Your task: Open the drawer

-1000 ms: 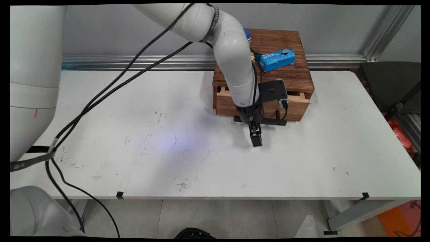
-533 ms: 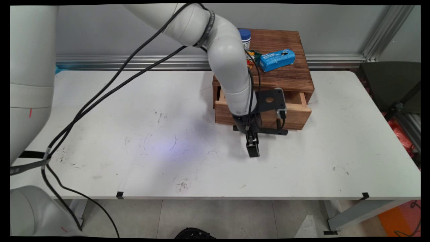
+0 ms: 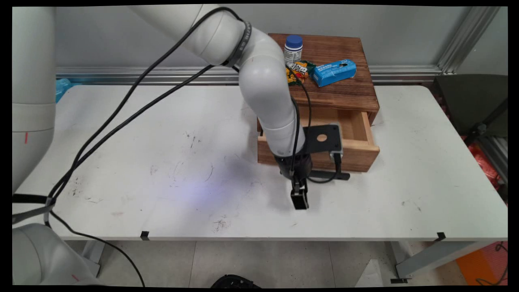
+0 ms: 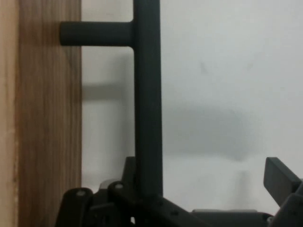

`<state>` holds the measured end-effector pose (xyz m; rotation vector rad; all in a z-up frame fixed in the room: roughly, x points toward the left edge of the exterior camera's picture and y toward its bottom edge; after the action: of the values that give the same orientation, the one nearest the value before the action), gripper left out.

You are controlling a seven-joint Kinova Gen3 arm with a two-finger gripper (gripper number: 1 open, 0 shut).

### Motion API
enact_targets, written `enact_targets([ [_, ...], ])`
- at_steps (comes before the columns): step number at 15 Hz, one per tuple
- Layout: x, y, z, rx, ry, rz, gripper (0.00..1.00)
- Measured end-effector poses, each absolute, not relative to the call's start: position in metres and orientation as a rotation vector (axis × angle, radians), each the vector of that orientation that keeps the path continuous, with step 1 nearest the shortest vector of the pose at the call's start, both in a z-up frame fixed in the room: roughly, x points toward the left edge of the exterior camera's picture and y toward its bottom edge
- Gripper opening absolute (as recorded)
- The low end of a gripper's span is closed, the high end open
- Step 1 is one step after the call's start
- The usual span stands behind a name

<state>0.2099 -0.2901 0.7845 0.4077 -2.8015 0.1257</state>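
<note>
A wooden cabinet point(image 3: 344, 91) stands at the back of the white table point(image 3: 142, 134), and its drawer point(image 3: 361, 152) is pulled partly out; its inside looks empty. My gripper point(image 3: 300, 199) points down just in front of the drawer, open, with the black bar handle point(image 3: 326, 176) between its fingers. In the hand view the handle point(image 4: 147, 104) runs upright close to the left finger, right beside the wooden drawer front point(image 4: 47, 118). The right fingertip point(image 4: 279, 177) stands well apart from the bar over bare table.
On the cabinet top lie a white bottle with a blue cap point(image 3: 293, 48), a colourful snack packet point(image 3: 296, 71) and a blue box point(image 3: 335, 72). Black cables hang from the arm over the table's left half. The table's front edge is near the gripper.
The gripper has moved toward the table's near edge, and the drawer has slid further out with it. The arm has uncovered the bottle and packet on the cabinet.
</note>
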Motion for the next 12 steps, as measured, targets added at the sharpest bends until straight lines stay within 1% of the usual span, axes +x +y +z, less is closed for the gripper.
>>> enact_targets([
  [12, 0.198, -0.221, 0.787, 0.33, -2.791, 0.075, 1.0],
])
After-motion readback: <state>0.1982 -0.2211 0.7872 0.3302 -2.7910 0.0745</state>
